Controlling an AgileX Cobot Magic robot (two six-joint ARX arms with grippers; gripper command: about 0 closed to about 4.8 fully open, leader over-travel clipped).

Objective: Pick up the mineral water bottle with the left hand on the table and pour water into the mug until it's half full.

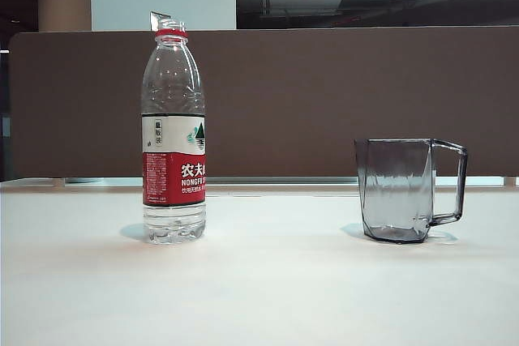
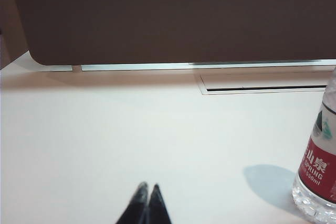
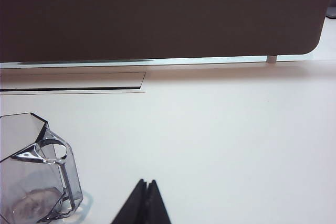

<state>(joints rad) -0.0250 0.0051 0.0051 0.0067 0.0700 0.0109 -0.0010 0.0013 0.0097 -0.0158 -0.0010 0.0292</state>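
The mineral water bottle (image 1: pixel 173 131) stands upright on the white table (image 1: pixel 268 289), left of centre, uncapped, with a red neck ring and red-and-white label. The clear grey mug (image 1: pixel 401 190) stands to its right, handle pointing right, and looks empty. Neither arm shows in the exterior view. In the left wrist view my left gripper (image 2: pixel 147 186) is shut, empty, low over the table, with the bottle (image 2: pixel 317 169) off to one side and apart from it. In the right wrist view my right gripper (image 3: pixel 146 182) is shut and empty, the mug (image 3: pixel 37 174) standing apart beside it.
A brown partition (image 1: pixel 324 99) runs along the table's far edge. A narrow cable slot (image 2: pixel 265 83) is set in the tabletop near that edge, also seen as the slot (image 3: pixel 73 81) in the right wrist view.
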